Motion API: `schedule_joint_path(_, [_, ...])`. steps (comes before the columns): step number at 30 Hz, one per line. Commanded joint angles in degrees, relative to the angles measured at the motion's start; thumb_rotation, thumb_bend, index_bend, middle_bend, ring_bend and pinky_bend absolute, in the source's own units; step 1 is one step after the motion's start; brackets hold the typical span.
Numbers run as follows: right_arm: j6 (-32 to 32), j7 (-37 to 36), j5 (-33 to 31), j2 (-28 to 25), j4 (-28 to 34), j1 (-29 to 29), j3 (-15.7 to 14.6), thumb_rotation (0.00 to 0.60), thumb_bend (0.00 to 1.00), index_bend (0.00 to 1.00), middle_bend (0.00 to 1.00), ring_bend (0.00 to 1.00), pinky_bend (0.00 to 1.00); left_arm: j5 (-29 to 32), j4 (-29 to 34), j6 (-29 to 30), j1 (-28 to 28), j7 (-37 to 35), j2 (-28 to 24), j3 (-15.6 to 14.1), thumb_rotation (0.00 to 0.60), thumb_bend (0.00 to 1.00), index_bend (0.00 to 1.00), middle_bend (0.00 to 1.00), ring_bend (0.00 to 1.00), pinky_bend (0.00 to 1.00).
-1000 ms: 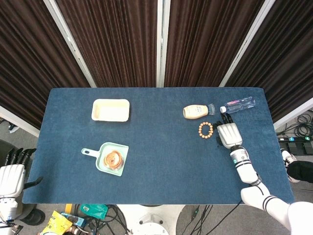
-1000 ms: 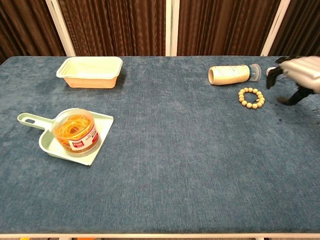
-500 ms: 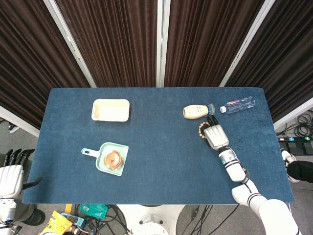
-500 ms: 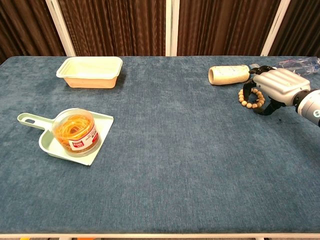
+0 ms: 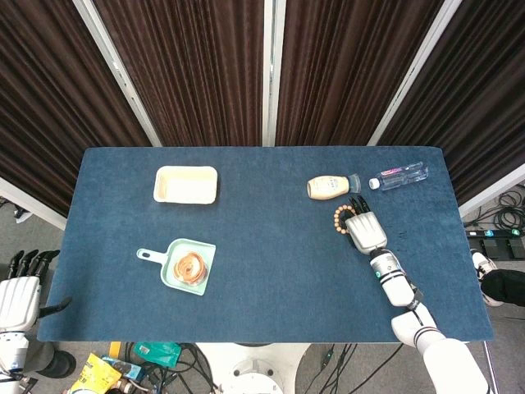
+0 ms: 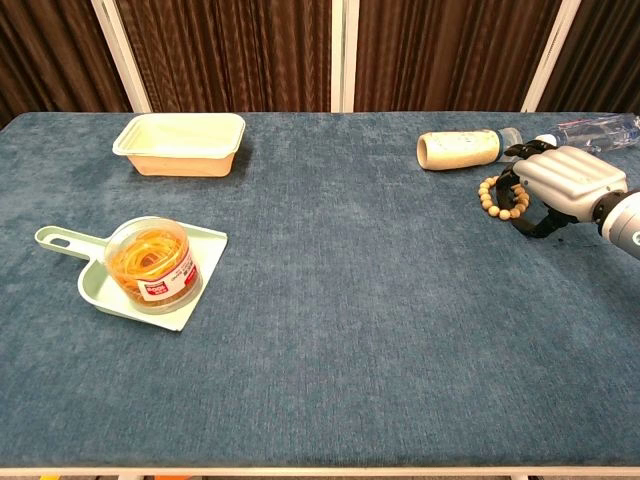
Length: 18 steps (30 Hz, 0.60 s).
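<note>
- Right hand (image 6: 568,186) hovers palm-down, fingers curling onto bead bracelet (image 6: 497,196); grip unconfirmed.
- Bracelet lies flat on counter (image 6: 330,300), just beside mayonnaise bottle (image 6: 460,149).
- Likely light, floppy, beads smooth; hook through the loop.
- Left hand (image 5: 18,297) idle, fingers apart, empty.

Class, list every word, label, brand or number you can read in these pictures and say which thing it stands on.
None can be read.
Tub of rubber bands: red and white label, print too small.
Water bottle: label blurred.
Squeeze bottle: no legible print.
Bead bracelet, by the right robot hand: no text.
</note>
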<state>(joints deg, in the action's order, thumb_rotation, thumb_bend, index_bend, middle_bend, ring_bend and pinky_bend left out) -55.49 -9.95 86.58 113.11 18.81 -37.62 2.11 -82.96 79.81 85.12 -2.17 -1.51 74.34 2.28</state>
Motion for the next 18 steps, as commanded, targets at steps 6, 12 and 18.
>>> schedule_joint_path(6, [-3.4, -4.3, 0.0, 0.2, -0.2, 1.1, 0.4, 0.600, 0.42, 0.68, 0.47, 0.05, 0.00, -0.2, -0.7, 0.2, 0.2, -0.8, 0.2, -0.1, 0.600, 0.00, 0.16, 0.16, 0.08, 0.02])
schedule_joint_path(12, [-7.9, -16.4, -4.2, -4.3, 10.1, 3.4, 5.3, 0.600, 0.43, 0.72, 0.49, 0.07, 0.00, -0.4, -0.8, 0.5, 0.3, -1.2, 0.2, 0.0, 0.600, 0.00, 0.16, 0.16, 0.08, 0.02])
schedule_joint_path(18, [2.4, -30.4, -13.6, -18.2, 36.8, 6.4, 11.5, 0.600, 0.44, 0.73, 0.50, 0.09, 0.00, -1.0, -0.3, 0.8, 0.0, -0.7, 0.0, 0.0, 0.600, 0.00, 0.16, 0.16, 0.08, 0.02])
